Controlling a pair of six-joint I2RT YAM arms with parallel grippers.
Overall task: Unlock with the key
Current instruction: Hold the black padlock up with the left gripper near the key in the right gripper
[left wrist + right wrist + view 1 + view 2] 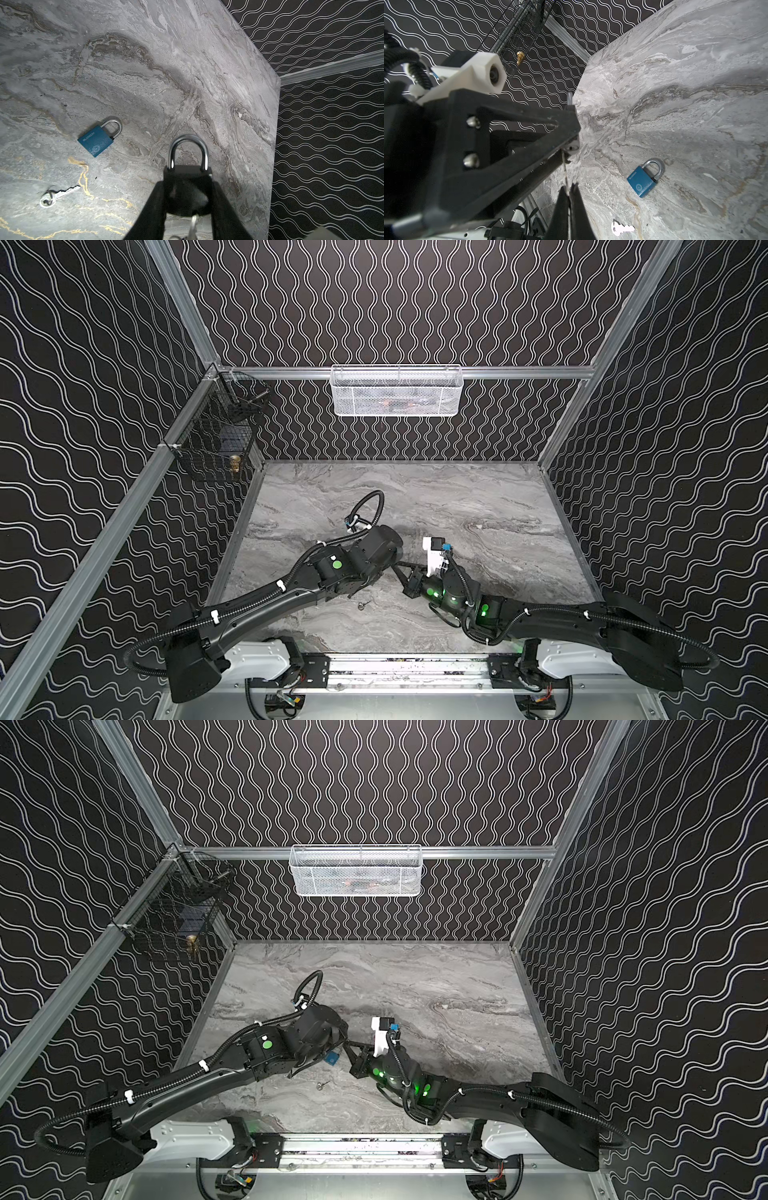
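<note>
Worktop marbled grey. Left fingers clamp black lock clear of it, shackle pointing away, base toward right fingers, which pinch key entering that base. Lock braced for turning, I judge. Blue lock and spare key lie below, untouched.

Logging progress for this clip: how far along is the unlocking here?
Done: the left gripper grips the black padlock; the right gripper is shut on a key whose blade meets the lock's underside. In hand: inserting or turning, cannot tell which. Left: the shackle sits closed at both ends. A blue padlock and second key lie on the table.
</note>
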